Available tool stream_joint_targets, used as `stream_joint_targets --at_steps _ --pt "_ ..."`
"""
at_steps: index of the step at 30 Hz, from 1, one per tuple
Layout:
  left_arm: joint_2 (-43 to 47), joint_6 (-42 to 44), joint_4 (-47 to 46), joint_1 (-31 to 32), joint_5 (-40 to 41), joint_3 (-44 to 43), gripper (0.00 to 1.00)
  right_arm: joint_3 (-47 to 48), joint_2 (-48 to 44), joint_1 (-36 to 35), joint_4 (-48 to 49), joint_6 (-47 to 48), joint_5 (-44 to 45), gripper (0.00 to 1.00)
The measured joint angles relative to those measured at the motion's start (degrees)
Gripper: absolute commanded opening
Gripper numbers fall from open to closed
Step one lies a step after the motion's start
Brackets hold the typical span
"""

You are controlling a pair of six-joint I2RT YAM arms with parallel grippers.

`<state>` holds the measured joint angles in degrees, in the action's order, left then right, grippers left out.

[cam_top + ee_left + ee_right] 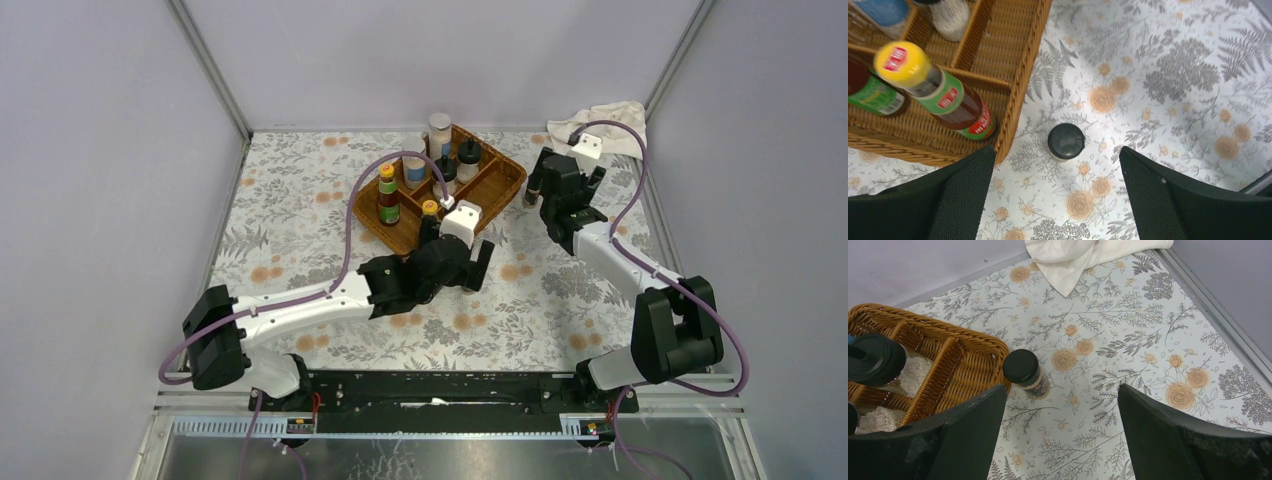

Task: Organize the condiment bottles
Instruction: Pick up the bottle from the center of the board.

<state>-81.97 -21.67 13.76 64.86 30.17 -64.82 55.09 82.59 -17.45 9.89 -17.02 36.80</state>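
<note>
The wicker tray [505, 190] holds two yellow-capped sauce bottles [388, 195] [950, 100], white shakers [440, 132] and black-lidded jars [468, 155]. My left gripper [1058, 200] [462, 258] hangs open over the table by the tray's near corner, with nothing between its fingers. A black-lidded jar [1066, 141] stands upright on the cloth just ahead of it, beside the tray wall [1018, 85]. My right gripper [1063, 435] [558, 198] is also open and empty. Another black-lidded spice jar [1026, 372] [533, 190] stands on the table ahead of its left finger, close to the tray's edge [955, 347].
A crumpled white cloth [605, 120] [1083, 255] lies in the far right corner. Grey walls with metal frame rails [1218, 315] close in the floral table cover on the left, back and right. The arm bases sit at the near edge.
</note>
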Motion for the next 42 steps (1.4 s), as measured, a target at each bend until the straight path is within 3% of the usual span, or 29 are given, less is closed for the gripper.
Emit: stream_joint_targets --at_steps 15,33,42 --pt "-3.2 -3.9 0.3 0.0 -8.2 4.9 0.99 0.0 0.9 0.0 0.1 -0.7 -1.9 0.9" --pt "-3.7 -6.1 0.1 1.3 -7.6 6.8 0.99 0.3 -1.8 0.0 -0.5 -0.4 -1.8 0.9" --pt "-8.5 -4.3 -6.8 1.5 -6.1 10.2 0.98 0.3 0.0 0.0 0.2 -0.4 -1.9 0.9"
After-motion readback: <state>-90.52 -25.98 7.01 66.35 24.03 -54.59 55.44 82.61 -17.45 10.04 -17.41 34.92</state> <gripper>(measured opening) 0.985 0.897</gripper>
